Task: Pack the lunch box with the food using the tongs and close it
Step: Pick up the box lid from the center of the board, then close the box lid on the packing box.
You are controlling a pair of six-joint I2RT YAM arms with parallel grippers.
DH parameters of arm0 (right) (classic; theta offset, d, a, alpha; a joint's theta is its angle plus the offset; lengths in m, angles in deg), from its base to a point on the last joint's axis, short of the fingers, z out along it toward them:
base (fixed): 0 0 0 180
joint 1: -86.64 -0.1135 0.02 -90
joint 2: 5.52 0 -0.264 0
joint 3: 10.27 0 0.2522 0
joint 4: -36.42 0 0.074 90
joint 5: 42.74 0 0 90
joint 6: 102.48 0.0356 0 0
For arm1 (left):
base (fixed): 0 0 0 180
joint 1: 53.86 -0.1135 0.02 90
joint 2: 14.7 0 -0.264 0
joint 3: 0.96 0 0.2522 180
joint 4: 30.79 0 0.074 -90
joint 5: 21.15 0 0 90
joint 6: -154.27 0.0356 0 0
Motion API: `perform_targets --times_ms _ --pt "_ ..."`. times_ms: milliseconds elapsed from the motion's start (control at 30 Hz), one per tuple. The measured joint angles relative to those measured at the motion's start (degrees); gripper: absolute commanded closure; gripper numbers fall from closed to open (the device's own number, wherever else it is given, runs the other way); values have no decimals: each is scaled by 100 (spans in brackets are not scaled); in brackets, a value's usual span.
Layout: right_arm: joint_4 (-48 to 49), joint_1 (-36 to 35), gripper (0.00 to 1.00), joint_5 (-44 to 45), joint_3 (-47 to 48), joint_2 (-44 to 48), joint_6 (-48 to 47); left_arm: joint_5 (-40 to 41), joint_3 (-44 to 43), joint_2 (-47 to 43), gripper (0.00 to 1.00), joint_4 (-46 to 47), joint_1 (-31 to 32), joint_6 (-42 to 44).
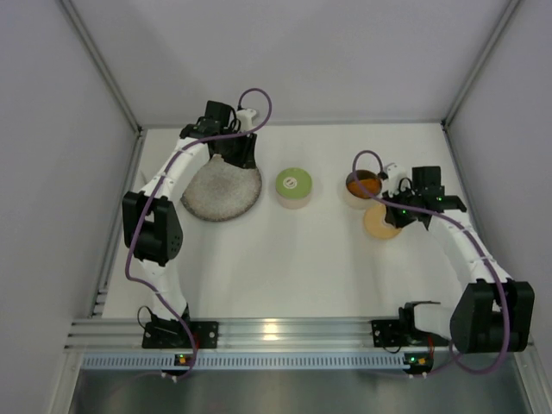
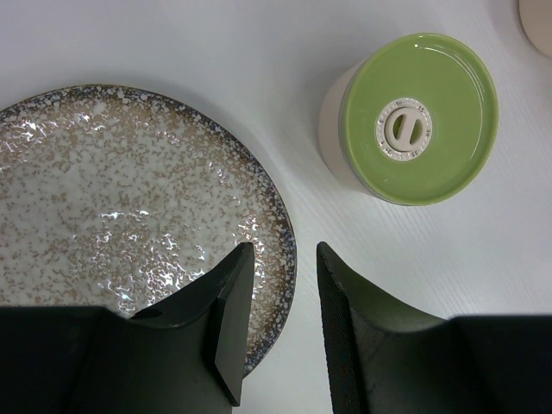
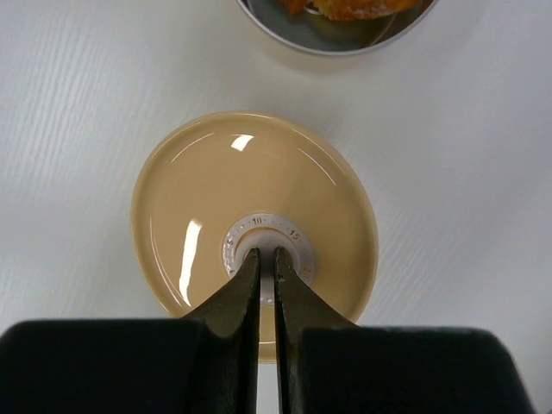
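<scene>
Glossy tan lid [image 3: 254, 220] is judged light, slippery; white knob [image 3: 267, 235] is pinched between right jaws; left jaws spread, empty.

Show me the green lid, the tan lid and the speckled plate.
green lid [image 2: 405, 129]: left wrist view, white centre knob.
tan lid [image 3: 250, 185]: right wrist view, glossy top surface.
speckled plate [image 2: 112, 198]: left wrist view, bare middle.

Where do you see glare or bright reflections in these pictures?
Left wrist: white glints across the plate, faint sheen on the green lid. Right wrist: streak highlights on the tan lid. Top external: bright reflection on the front rail.
</scene>
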Motion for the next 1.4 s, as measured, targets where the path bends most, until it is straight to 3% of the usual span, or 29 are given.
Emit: perform_targets --times_ms 233,533,833,1400 --pt "186 0 100 -258 782 -238 597 0 0 0 59 0 0 -2" --pt "1150 0 100 -367 1923 -1810 1368 35 20 0 59 0 0 2" --pt "1346 0 100 -374 2225 -2804 1635 168 127 -24 60 -7 0 26" --pt "1523 -28 100 -448 2334 -3270 1843 208 127 -24 60 -7 0 46"
